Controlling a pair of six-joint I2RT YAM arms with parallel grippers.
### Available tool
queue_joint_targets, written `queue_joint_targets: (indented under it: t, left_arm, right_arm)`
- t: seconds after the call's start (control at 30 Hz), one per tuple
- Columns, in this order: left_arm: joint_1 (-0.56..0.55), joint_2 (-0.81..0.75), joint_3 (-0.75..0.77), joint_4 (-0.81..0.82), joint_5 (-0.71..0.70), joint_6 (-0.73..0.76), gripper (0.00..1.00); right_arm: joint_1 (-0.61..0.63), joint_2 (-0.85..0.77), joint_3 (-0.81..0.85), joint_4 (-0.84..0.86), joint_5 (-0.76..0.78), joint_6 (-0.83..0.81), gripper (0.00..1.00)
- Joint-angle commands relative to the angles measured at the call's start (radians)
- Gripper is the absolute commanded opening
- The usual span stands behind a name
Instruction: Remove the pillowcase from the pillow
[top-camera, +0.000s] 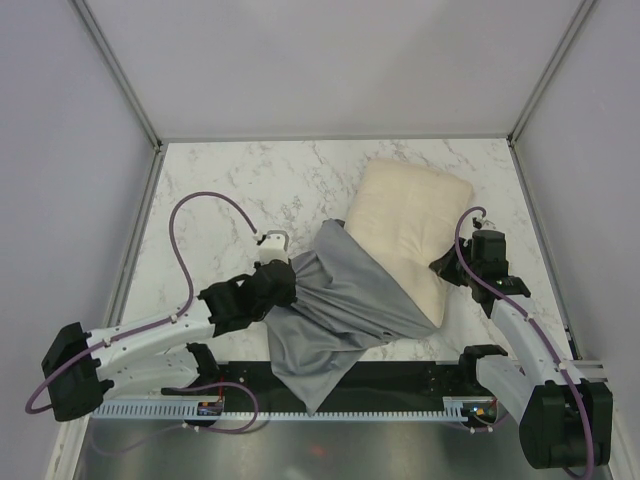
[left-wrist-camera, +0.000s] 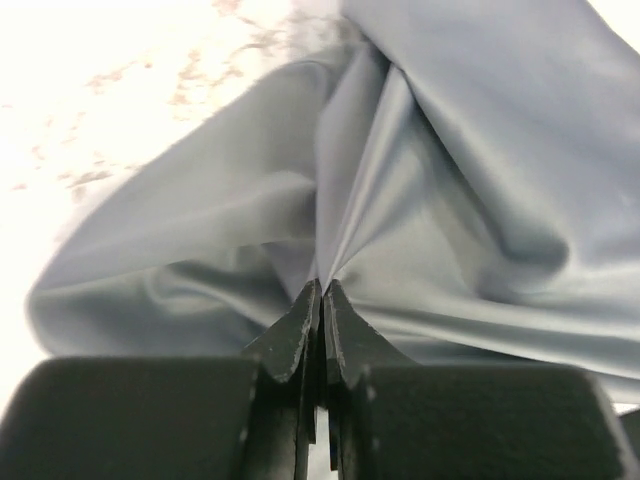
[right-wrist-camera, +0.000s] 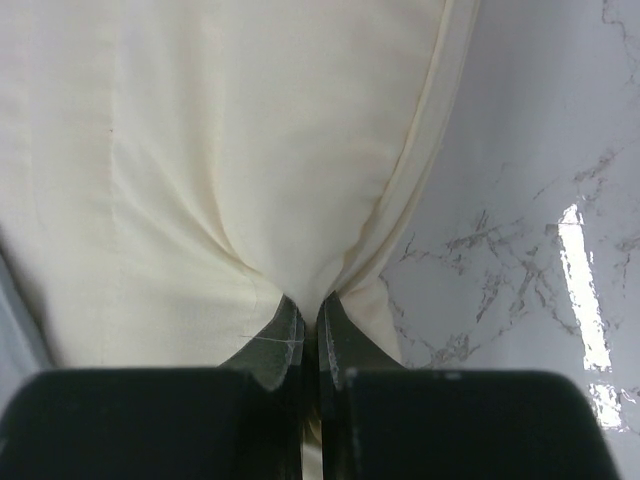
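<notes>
From above, the pillow (top-camera: 410, 225) lies slantwise in the right half of the table (top-camera: 250, 190). Its far end is bare and points toward the far right corner. Its near end is tucked inside the grey pillowcase (top-camera: 340, 300). The case spreads from the middle of the table toward the near edge, and one pointed flap hangs over the black rail (top-camera: 400, 378) between the two arm bases, covering part of it.

In this view the bulk of each wrist hides the pinch points. The left gripper (top-camera: 288, 285) meets the case's left edge, and the right gripper (top-camera: 443, 268) meets the pillow's right side.

The wrist cameras show the grips themselves. On the left wrist, the left gripper's jaws are pressed together on a ridge of grey cloth, with folds fanning up and away from the tips over pale marble. On the right wrist, the right gripper's jaws are clamped on the cream fabric just inside the pillow's piped seam, which puckers toward the tips. Bare marble runs alongside to the right.

Purple cables (top-camera: 205, 200) loop from both arms, and plain grey walls (top-camera: 330, 60) enclose the table.
</notes>
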Motion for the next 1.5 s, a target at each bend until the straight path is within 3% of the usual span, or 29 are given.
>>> queue_joint_targets:
  t: [0.0, 0.2, 0.3, 0.4, 0.43, 0.53, 0.77, 0.9, 1.17, 1.23, 1.27, 1.3, 1.37, 1.4, 1.47]
  left_arm:
    - [0.050, -0.070, -0.027, -0.102, -0.104, -0.026, 0.08]
    - [0.091, -0.101, -0.013, -0.093, -0.069, 0.057, 0.11]
    - [0.091, -0.050, 0.033, -0.068, -0.026, 0.117, 0.18]
    - [0.090, 0.005, 0.082, -0.032, 0.020, 0.170, 0.46]
    - [0.087, 0.013, 0.095, -0.027, 0.029, 0.180, 0.65]
    - [0.039, 0.027, 0.145, -0.030, 0.008, 0.184, 0.78]
    - [-0.155, 0.128, 0.229, -0.025, -0.044, 0.059, 0.82]
    - [-0.275, 0.298, 0.301, -0.001, -0.063, 0.034, 0.83]
    - [-0.321, 0.496, 0.410, 0.002, -0.148, 0.019, 0.85]
    - [-0.321, 0.501, 0.404, 0.004, -0.172, 0.019, 0.80]
    - [-0.320, 0.502, 0.401, 0.004, -0.181, 0.022, 0.71]
    - [-0.321, 0.502, 0.399, 0.004, -0.199, 0.025, 0.52]
    - [-0.320, 0.499, 0.392, -0.001, -0.215, 0.039, 0.32]
    - [-0.318, 0.493, 0.386, -0.001, -0.224, 0.037, 0.17]
    - [-0.314, 0.478, 0.361, -0.002, -0.230, 0.032, 0.06]
  right_arm:
    - [-0.003, -0.020, 0.008, 0.029, 0.018, -0.007, 0.00]
    - [-0.003, -0.021, 0.009, 0.026, -0.001, -0.006, 0.00]
    - [-0.003, -0.023, 0.011, 0.026, -0.011, -0.001, 0.00]
    - [-0.003, -0.029, 0.011, 0.026, -0.018, -0.003, 0.00]
    - [-0.003, -0.029, 0.011, 0.026, -0.020, -0.001, 0.00]
    - [-0.003, -0.029, 0.012, 0.026, -0.026, -0.004, 0.00]
    - [-0.003, -0.020, 0.012, 0.027, -0.034, -0.003, 0.00]
    - [-0.003, -0.018, 0.011, 0.027, -0.038, -0.003, 0.00]
    - [-0.003, -0.035, 0.003, 0.024, -0.047, -0.010, 0.00]
    - [-0.003, -0.037, -0.001, 0.021, -0.044, -0.010, 0.00]
    - [-0.003, -0.035, -0.001, 0.023, -0.044, -0.010, 0.00]
    - [-0.003, -0.035, -0.003, 0.024, -0.046, -0.012, 0.00]
    - [-0.005, -0.031, -0.005, 0.024, -0.044, -0.013, 0.00]
    - [-0.003, -0.029, -0.005, 0.026, -0.044, -0.013, 0.00]
    - [-0.003, -0.029, -0.005, 0.024, -0.035, -0.015, 0.00]
